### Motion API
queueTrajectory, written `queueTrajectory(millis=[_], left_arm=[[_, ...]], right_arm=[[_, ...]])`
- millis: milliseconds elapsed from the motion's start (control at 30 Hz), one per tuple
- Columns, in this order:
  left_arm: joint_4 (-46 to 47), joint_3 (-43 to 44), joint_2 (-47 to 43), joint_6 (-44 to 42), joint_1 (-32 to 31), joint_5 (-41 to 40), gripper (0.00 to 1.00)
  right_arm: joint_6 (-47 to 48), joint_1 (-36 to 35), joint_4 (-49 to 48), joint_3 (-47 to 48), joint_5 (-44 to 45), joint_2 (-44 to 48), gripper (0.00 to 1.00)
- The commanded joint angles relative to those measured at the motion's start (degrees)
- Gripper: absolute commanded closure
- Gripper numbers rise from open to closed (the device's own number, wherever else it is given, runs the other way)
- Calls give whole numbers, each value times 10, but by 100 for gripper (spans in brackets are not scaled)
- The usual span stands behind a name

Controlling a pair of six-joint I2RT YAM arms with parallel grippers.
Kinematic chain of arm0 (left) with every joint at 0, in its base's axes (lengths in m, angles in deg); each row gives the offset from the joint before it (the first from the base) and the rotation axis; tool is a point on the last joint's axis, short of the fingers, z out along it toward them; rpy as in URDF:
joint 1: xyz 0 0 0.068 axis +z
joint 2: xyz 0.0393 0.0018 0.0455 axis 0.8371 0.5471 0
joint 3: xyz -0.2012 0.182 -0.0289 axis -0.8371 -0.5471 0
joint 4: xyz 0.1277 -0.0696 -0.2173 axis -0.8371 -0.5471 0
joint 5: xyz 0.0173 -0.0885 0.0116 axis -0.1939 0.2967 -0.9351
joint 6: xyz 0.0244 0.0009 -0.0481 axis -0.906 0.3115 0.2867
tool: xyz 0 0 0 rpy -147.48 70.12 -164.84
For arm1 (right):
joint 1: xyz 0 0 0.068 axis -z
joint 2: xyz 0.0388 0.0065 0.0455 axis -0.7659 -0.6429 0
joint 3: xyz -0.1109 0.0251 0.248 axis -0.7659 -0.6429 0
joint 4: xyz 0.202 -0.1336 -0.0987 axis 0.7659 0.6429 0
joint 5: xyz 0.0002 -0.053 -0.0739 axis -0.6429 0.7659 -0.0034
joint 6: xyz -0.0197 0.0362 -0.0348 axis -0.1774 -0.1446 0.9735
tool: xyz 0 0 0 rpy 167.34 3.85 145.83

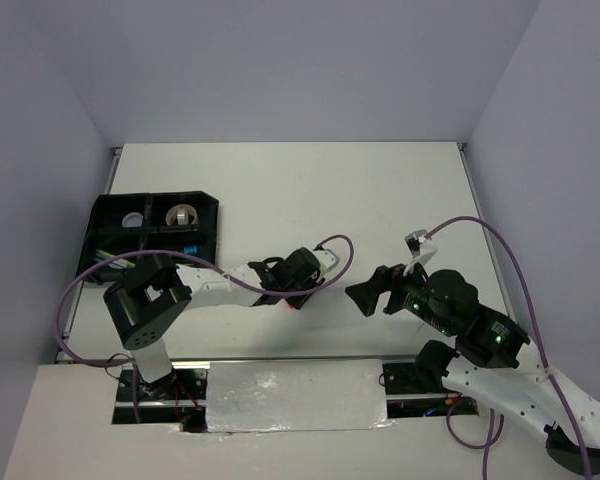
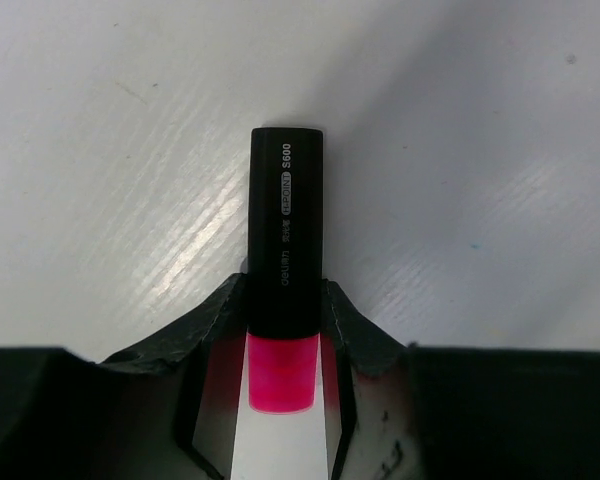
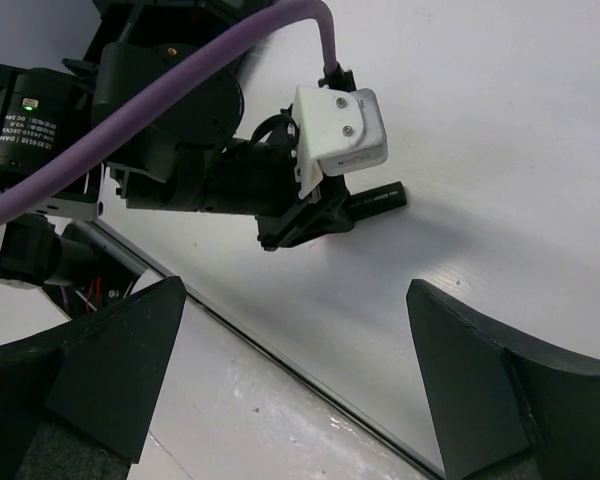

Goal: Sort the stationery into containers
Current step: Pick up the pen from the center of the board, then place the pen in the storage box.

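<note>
The left tool (image 2: pixel 285 298) is clenched on a short black highlighter (image 2: pixel 285 240) with a pink end. Its fingers (image 2: pixel 223 312) press the barrel from both sides just above the pink part, and the black cap end sticks out ahead of them. The highlighter lies level and close to the white counter (image 1: pixel 280 190); whether it touches the surface cannot be told. From overhead, this grasp sits near the middle of the counter's near half, well apart from the black tray (image 1: pixel 100 225) at the far left.

The tray's two far compartments each hold a tape roll (image 1: pixel 183 215). A blue-ended item (image 1: pixel 190 247) lies in the near right compartment, and pale pens (image 1: pixel 110 258) lie in the near left one. The left arm's own body lies between the held highlighter and the tray.

The right tool (image 1: pixel 360 296) is released, its fingers spread wide. It faces the left tool from just beside it, with bare counter between them. A purple cable (image 1: pixel 332 245) loops over the left wrist.
</note>
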Motion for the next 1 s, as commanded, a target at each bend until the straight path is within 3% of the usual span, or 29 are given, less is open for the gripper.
queueTrajectory(millis=[0,100,300,467,600,767,833,967], left_arm=[[-45,15,-11,21,5,-64,83],[-85,45,-68,72,53,-125,91],[-148,41,-192,223,213,-242,87],[-179,-10,-284,374,372,-211,83],[-124,-71,-322,422,441,-143,71],[-138,-104,-339,497,498,-164,71],[-126,-123,-346,503,516,-161,65],[-132,-130,-339,502,535,-160,43]], right_arm=[[9,0,-17,5,4,13,0],[10,-1,-17,6,4,10,0],[10,0,-20,-1,-1,7,0],[13,0,-23,-3,2,9,0],[15,0,-26,2,-9,0,0],[18,0,-21,0,-24,-4,0],[18,1,-19,-1,-25,1,0],[22,0,-13,4,-26,5,0]])
